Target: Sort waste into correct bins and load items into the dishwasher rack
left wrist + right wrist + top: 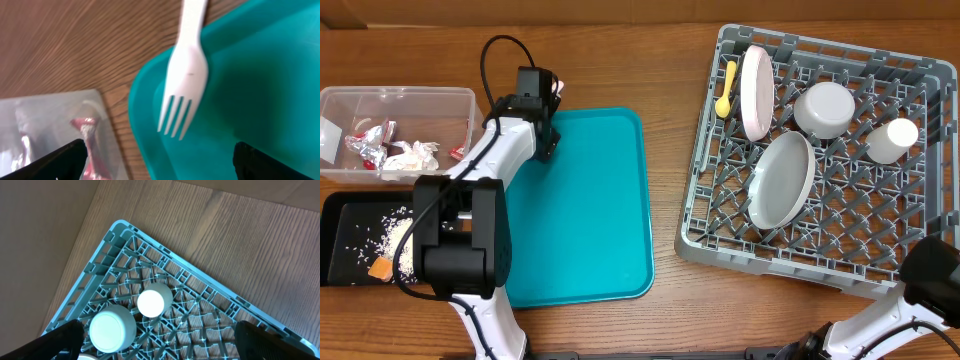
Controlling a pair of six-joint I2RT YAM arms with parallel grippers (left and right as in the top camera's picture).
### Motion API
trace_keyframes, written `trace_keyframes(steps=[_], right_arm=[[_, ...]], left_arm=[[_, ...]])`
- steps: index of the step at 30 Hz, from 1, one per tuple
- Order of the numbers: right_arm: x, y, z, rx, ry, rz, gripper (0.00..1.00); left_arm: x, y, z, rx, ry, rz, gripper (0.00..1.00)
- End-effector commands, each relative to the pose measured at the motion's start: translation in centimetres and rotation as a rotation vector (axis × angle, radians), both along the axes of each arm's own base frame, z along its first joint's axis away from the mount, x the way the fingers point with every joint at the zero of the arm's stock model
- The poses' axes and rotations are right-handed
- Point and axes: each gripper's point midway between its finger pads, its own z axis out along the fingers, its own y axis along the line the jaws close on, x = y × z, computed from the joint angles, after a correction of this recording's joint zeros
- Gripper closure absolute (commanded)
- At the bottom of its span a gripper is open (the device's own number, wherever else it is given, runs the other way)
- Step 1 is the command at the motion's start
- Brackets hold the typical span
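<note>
**Overhead view.** Your left arm reaches to the far left corner of the teal tray [590,200], whose surface looks bare. Left of it sits the clear tub [400,92] holding crumpled waste [410,155]. Nearer you is the black tray [340,240] with loose rice [395,240] and an orange cube [382,268]. On the right, the dishwasher rack [700,150] holds the pinkish plate [756,92] and the grey-green plate [782,180] leaning among the pegs. It also holds the bowl [825,108], the cup [892,140] and the yellow spoon [727,88]. No knife shows anywhere.

**Left wrist view.** The left gripper [159,145] is spread wide and empty. Just ahead of it the pale fork [182,75] lies across the teal tray's corner rim, with its tines over the tray and its handle out over the table [75,45]. The tub's corner is close by at lower left.

**Right wrist view.** The right gripper [159,325] is also spread wide and holds nothing. It hangs above a corner of the rack, with the cup and bowl below.

**What could go wrong.** The fork appears to be the next item to load.
- It bridges the rim and probably rocks, so an off-centre pinch could pivot it and send it skidding onto the table.
- A descending finger could strike the tray rim or the tub wall.
- The fork is thin and smooth, so it could slip in transit or fall through the rack's lattice.
- Your right arm waits beside the rack, so watch for a clash there.
</note>
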Motion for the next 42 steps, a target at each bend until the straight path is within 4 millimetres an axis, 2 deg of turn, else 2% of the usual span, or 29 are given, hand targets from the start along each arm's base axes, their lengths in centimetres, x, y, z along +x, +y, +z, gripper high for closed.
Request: trace_keyframes(steps=[1, 5, 9, 13, 14, 17, 24, 27, 33, 42], right_arm=[[-0.2, -0.1, 0.4, -0.009, -0.007, -0.009, 0.0], [-0.2, -0.1, 0.4, -0.009, -0.007, -0.009, 0.0], [-0.2, -0.1, 0.4, -0.009, -0.007, -0.009, 0.0], [-0.2, -0.1, 0.4, -0.009, -0.007, -0.009, 0.0], [-0.2, -0.1, 0.4, -0.009, -0.007, -0.009, 0.0], [-0.2, -0.1, 0.4, -0.009, -0.007, -0.009, 0.0], [-0.2, -0.1, 0.4, -0.009, -0.007, -0.009, 0.0], [-0.2, -0.1, 0.4, -0.009, -0.007, -0.009, 0.0], [-0.2, -0.1, 0.4, -0.009, -0.007, -0.009, 0.0], [-0.2, -0.1, 0.4, -0.009, -0.007, -0.009, 0.0]], left_arm=[[0.5, -1.3, -1.1, -0.034, 0.03, -0.105, 0.03], [1.0, -1.8, -1.0, -0.056, 0.017, -0.136, 0.05], [1.3, -2.1, -1.0, -0.058, 0.017, -0.171, 0.14], [1.7, -2.0, -0.8, -0.059, -0.003, -0.168, 0.41], [1.7, -2.0, -0.8, -0.058, -0.003, -0.168, 0.44], [1.7, -1.8, -1.2, -0.058, 0.004, -0.163, 0.39], [1.0, -1.2, -4.2, -0.049, 0.071, -0.154, 0.25], [1.2, -1.2, -4.7, -0.04, 0.075, -0.172, 0.25], [1.6, -1.1, -4.6, -0.035, 0.058, -0.17, 0.32], [1.8, -0.9, -4.4, -0.019, 0.046, -0.161, 0.51]])
